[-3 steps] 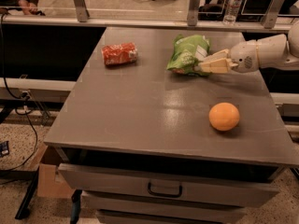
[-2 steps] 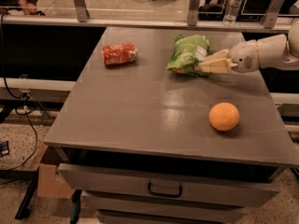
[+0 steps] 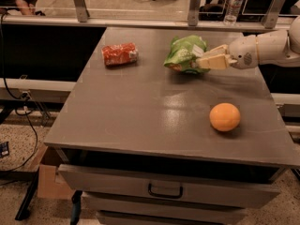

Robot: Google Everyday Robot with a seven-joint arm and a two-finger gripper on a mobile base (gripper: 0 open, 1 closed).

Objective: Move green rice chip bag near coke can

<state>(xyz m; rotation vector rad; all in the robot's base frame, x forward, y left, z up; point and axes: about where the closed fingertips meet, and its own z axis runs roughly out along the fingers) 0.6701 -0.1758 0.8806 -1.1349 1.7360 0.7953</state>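
Counter (image 3: 140,121): flat grey top with a dull sheen, drawers below, and a dark metal handle (image 3: 165,190) on the upper drawer front.

Green rice chip bag (image 3: 183,53): crinkled, glossy bright green film with white markings, pillow-shaped and puffed. It is in the far right part of the counter. Its long axis runs roughly across the counter, slightly skewed. The left end sits a little nearer the camera and the right end points toward the arm.

Pincer (image 3: 200,60): cream-coloured, hard and blocky, on a smooth white rounded arm (image 3: 262,48) that reaches in from the right edge. It meets the bag at the bag's right end. The two fingers are drawn close together and clenched on that edge of the bag.

Coke can (image 3: 120,54): red metal with white lettering, dented, lying on its side with its long axis left to right. It rests on the far left part of the counter, well apart from the bag.

Orange ball (image 3: 225,116): round, matt, on the near right of the counter, clear of the pincer.
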